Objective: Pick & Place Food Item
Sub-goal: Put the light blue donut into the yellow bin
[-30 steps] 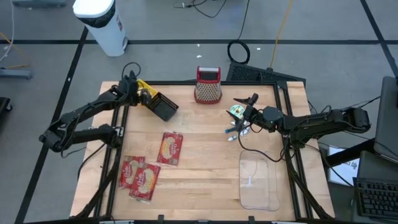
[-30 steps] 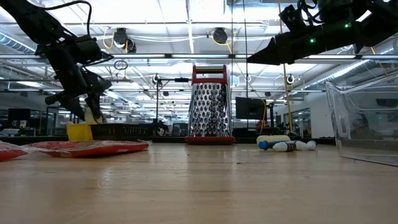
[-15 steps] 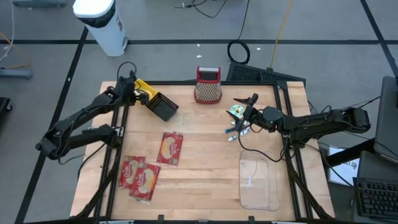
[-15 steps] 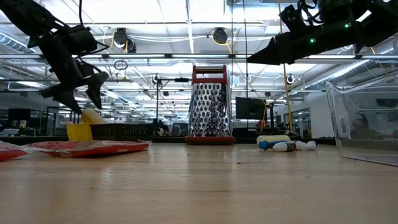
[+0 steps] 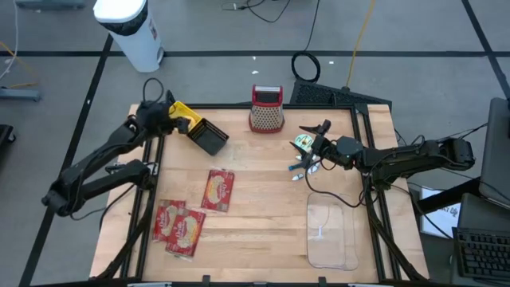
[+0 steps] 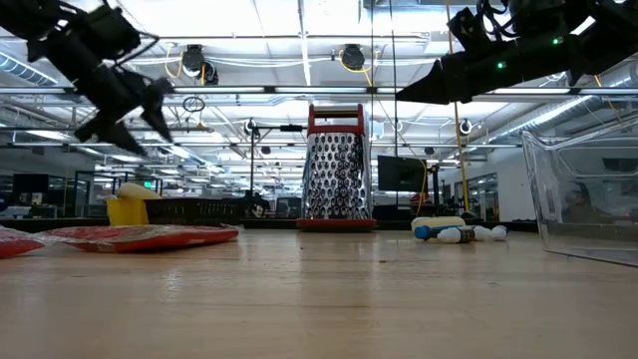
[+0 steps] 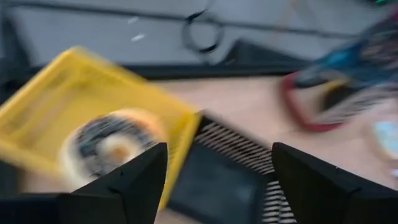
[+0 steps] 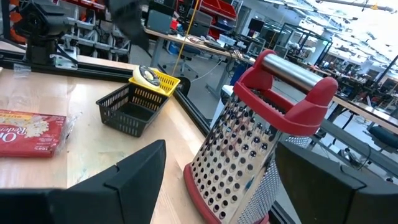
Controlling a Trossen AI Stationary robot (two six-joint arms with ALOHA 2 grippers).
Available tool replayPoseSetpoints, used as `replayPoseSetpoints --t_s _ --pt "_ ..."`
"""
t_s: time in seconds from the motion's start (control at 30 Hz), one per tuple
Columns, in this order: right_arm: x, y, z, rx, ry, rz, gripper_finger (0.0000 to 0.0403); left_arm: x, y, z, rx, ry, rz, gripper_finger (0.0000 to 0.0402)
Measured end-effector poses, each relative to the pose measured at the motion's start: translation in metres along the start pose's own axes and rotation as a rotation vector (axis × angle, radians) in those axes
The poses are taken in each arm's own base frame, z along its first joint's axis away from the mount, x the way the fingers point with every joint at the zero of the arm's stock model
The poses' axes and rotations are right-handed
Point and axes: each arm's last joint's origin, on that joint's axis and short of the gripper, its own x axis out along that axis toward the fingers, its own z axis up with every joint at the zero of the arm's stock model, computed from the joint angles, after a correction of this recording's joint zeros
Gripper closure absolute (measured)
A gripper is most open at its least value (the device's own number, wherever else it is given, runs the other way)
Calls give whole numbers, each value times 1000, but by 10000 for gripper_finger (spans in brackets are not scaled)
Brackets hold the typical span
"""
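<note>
A round pale food item with a dark face (image 7: 111, 146) lies in a small yellow basket (image 5: 182, 112) at the table's far left. That basket leans against a black basket (image 5: 209, 137). My left gripper (image 5: 165, 114) hangs open above and just left of the yellow basket and holds nothing; the low view shows its fingers (image 6: 158, 112) spread well above the item (image 6: 135, 189). My right gripper (image 5: 312, 151) is open and level, over small items at the table's right.
A red-handled metal grater (image 5: 267, 109) stands at the far middle. Red food packets (image 5: 218, 190) (image 5: 179, 227) lie at the near left. A clear plastic container (image 5: 331, 233) sits at the near right. Small white, green and blue items (image 5: 301, 159) lie under the right gripper.
My left gripper has risen from the yellow basket, tipping its fingers up toward level. The round item stays in the yellow basket. My right arm has kept still.
</note>
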Motion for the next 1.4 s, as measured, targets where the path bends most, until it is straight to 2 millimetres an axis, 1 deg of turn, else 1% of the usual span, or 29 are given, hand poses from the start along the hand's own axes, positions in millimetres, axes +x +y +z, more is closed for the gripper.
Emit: replayPoseSetpoints --t_s 0.2,0.33,0.53,0.7,0.9,1.17,1.23,1.4 --pt "0 1 -5 28 49 10 110 -12 -23 12 81 -164 -251 120" --pt "2 -4 -12 79 106 -13 110 -16 -41 12 189 -216 -376 119" --pt "5 -21 -32 195 271 -94 110 -15 -72 3 363 -248 -558 119" --pt "6 -32 -53 383 423 -147 110 -21 -91 5 440 -367 -677 119" --pt "7 -39 -77 523 592 -253 110 -19 -100 9 483 -466 -722 119" --pt "15 -50 -105 671 718 -292 110 -4 -103 4 509 -416 -697 119" --pt "17 -51 -110 703 732 -273 110 0 -104 3 514 -399 -689 119" --pt "25 -51 -115 794 721 -153 112 12 -106 -2 528 -351 -668 119"
